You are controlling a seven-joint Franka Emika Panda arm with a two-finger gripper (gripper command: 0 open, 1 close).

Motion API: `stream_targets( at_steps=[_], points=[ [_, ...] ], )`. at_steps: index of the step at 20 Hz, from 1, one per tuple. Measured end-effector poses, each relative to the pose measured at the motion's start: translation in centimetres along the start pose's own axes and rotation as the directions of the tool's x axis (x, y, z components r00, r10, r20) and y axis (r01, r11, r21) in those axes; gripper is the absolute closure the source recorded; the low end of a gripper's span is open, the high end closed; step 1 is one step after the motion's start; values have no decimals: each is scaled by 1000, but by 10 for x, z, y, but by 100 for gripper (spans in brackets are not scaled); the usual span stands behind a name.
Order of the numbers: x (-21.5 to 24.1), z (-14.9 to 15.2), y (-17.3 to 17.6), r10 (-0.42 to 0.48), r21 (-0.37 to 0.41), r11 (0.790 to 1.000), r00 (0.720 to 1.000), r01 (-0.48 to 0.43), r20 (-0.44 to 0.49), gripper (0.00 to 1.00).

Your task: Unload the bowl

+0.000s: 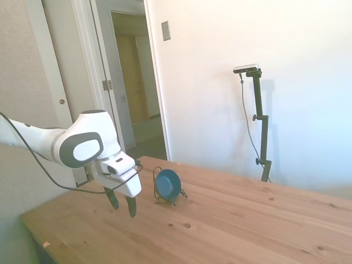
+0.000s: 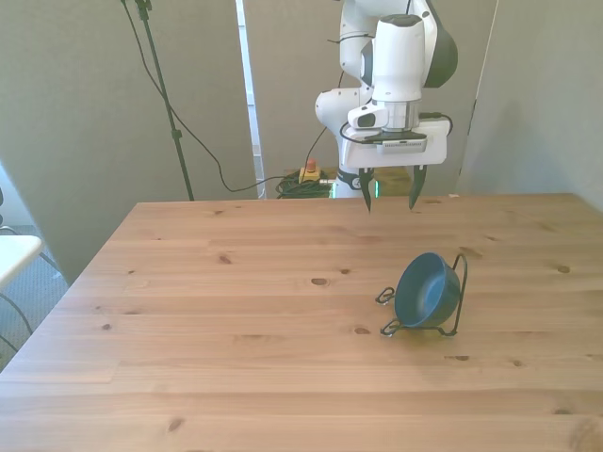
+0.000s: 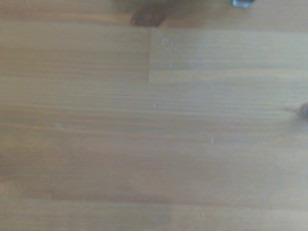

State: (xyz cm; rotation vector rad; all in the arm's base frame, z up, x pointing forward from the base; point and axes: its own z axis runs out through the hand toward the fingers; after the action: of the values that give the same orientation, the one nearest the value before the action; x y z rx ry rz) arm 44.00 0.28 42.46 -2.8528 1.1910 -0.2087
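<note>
On a pale wooden table (image 2: 236, 320), a small teal-blue bowl (image 2: 423, 291) stands on edge in a thin black wire rack (image 2: 452, 299), its hollow turned toward the front view's left and its rim leaning against the wire loop behind it. Above the far part of the tabletop hangs the white arm's gripper (image 2: 390, 194), fingers pointing down, spread apart and holding nothing. From those fingertips the bowl lies nearer the camera in the front view and slightly toward that view's right, lower down and well apart from them. In the side view the gripper (image 1: 121, 204) sits off the table surface with the bowl (image 1: 167, 184) beyond it, a clear gap of bare wood between the two. Because the bowl is tipped up rather than lying flat, its rim runs roughly vertical, so a grasp would probably need the fingers to straddle the upper edge and lift it out of the wire. The wrist camera shows only blurred wood grain (image 3: 154, 134). Around the table are plain walls, an open doorway (image 1: 135, 82) and trailing black cables (image 2: 193, 132).
</note>
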Motion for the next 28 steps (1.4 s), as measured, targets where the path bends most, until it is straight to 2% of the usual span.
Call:
stream_targets(
  at_steps=[5,8,11,14,18,21,25,28],
  points=[
    [19,2,-16,-6,47,999,999,8,-54,0],
    [27,-2,-28,-35,82,996,995,42,-90,0],
    [37,-10,-39,-86,118,988,988,101,-130,0],
    [52,-18,-48,-94,162,979,977,126,-190,0],
    [70,-11,-62,-117,195,966,963,167,-244,0],
    [76,2,-71,-195,194,950,950,245,-244,0],
    [76,12,-76,-326,199,906,916,374,-236,0],
    [78,16,-75,-364,207,888,902,411,-232,0]
  ],
)
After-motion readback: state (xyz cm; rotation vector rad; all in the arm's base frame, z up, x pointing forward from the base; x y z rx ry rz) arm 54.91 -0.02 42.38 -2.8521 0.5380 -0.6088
